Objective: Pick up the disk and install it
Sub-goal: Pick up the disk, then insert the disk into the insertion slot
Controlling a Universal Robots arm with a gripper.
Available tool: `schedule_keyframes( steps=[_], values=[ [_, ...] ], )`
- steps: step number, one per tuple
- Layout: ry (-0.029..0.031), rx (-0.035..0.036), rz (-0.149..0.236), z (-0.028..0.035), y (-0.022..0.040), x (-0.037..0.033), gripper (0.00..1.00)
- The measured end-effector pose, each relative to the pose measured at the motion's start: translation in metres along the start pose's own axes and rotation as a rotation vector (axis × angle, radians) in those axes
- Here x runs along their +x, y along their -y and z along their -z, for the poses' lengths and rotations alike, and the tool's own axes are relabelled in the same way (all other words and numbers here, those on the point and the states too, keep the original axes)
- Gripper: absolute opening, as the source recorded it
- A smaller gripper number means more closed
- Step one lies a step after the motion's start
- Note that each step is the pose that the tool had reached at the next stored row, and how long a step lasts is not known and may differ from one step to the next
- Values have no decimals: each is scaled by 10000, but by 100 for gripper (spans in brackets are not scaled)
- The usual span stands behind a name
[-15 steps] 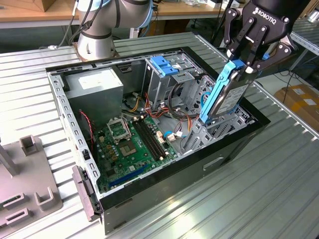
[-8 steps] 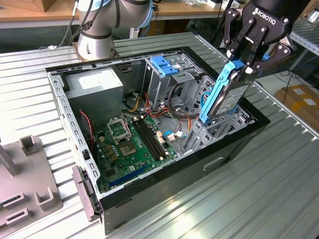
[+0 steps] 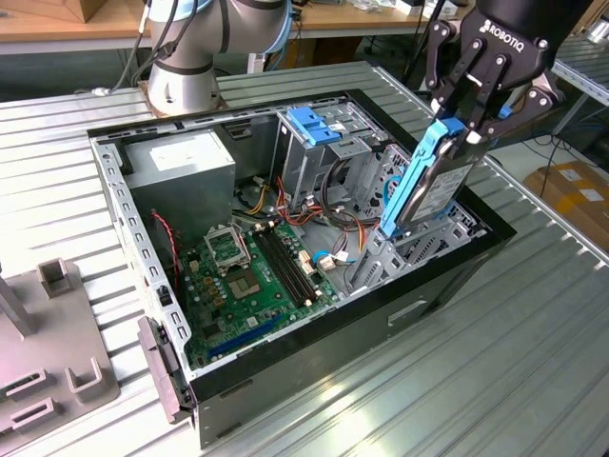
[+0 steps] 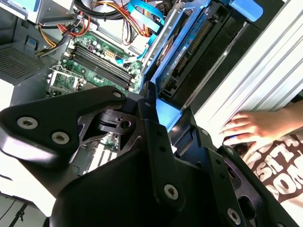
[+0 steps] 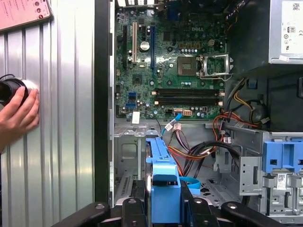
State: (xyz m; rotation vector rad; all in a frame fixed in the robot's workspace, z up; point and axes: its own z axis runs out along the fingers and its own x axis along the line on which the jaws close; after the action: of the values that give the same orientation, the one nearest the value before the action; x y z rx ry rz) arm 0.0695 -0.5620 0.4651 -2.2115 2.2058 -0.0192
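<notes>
One disk (image 3: 436,190) | jaws clamped on its blue-bracket top | tilted steeply over computer case (image 3: 314,357)

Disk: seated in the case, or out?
Out, not seated. The disk stands on edge, tilted, its upper end well above the case, clamped by the end effector.

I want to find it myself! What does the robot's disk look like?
Find the open computer case, then the black gripper over its side at the exterior view's right. The disk it holds is a flat grey slab with a white label and bright blue frame, standing tilted, unlike the fixed blue-topped cage.
</notes>
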Motion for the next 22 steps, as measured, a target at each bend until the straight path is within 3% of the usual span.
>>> schedule_keyframes(
  steps=[19, 22],
  values=[
    [1, 3, 6, -26, -1, 9, 37],
    [-20, 3, 6, -26, -1, 13, 37]
  ],
)
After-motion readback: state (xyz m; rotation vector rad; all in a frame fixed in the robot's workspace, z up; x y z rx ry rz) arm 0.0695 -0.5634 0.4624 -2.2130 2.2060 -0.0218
